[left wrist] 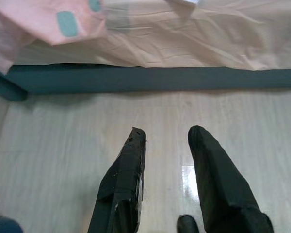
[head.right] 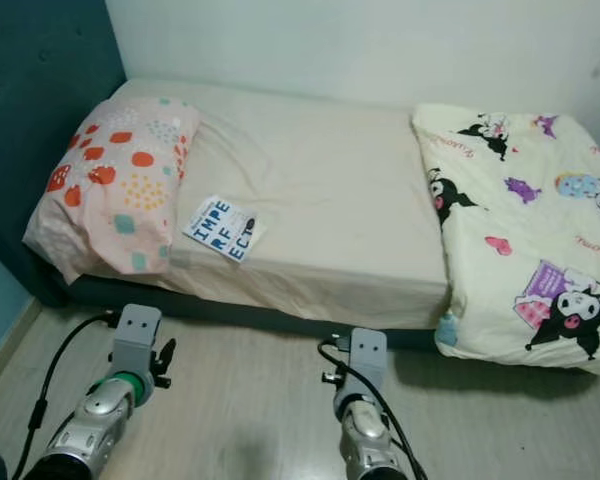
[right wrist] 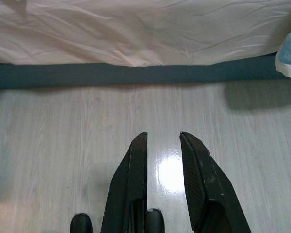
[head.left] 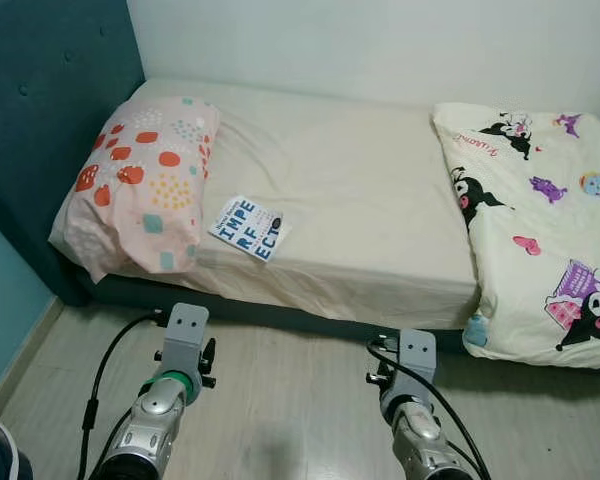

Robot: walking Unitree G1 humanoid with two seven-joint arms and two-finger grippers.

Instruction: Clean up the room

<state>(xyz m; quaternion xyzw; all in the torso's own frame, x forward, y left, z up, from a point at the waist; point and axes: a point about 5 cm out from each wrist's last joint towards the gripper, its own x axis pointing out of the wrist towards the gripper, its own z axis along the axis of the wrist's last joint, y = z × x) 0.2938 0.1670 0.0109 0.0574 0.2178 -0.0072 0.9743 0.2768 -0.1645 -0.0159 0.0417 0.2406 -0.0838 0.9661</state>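
Both my left hand and right hand part-open, empty; book ahead on the bed, nothing tidied yet.

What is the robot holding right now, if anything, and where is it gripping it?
Nothing is held. The left gripper and right gripper both hang open over the bare floor in front of the bed; the book lies untouched on the mattress.

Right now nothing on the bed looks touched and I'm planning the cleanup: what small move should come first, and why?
Probably step closer and reach the left gripper toward the book. It lies loose on the sheet beside the pillow, nearer that arm. Both grippers hang open over the floor, short of the bed; the right gripper holds nothing either.
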